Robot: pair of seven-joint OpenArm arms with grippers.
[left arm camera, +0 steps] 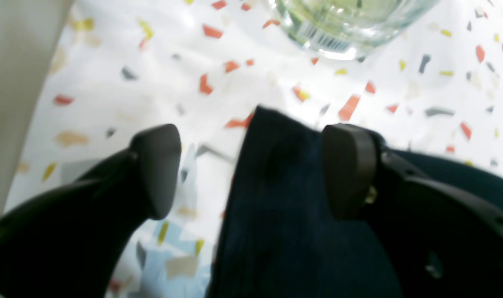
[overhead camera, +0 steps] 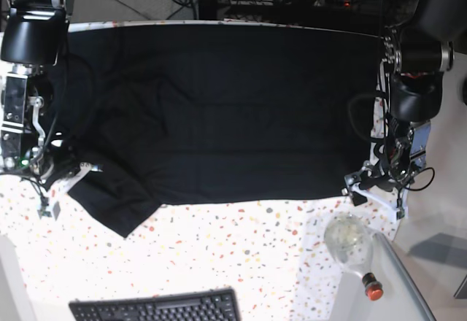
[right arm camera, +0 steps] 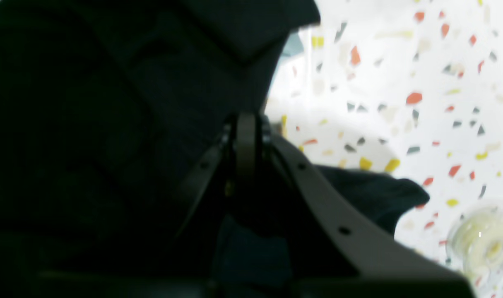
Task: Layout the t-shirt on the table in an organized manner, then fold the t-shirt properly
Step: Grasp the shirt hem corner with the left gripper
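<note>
The black t-shirt (overhead camera: 219, 109) lies spread wide across the far half of the table (overhead camera: 241, 248), one sleeve (overhead camera: 117, 204) hanging toward the near left. At the shirt's right edge, my left gripper (left arm camera: 253, 165) is open. A corner of the t-shirt (left arm camera: 276, 198) lies between its fingers against the right pad (left arm camera: 348, 169), ungripped. This gripper (overhead camera: 359, 188) sits at the shirt's lower right corner in the base view. My right gripper (right arm camera: 246, 136) is shut, with the t-shirt (right arm camera: 110, 124) bunched around its fingers. It stands by the left sleeve (overhead camera: 62, 181).
A clear glass bottle (overhead camera: 349, 239) with a red cap (overhead camera: 372, 288) (left arm camera: 342, 25) lies near the table's right front, just ahead of my left gripper and also visible from the left wrist. A black keyboard (overhead camera: 157, 310) sits at the front edge. A grey side surface (overhead camera: 430, 263) borders the right.
</note>
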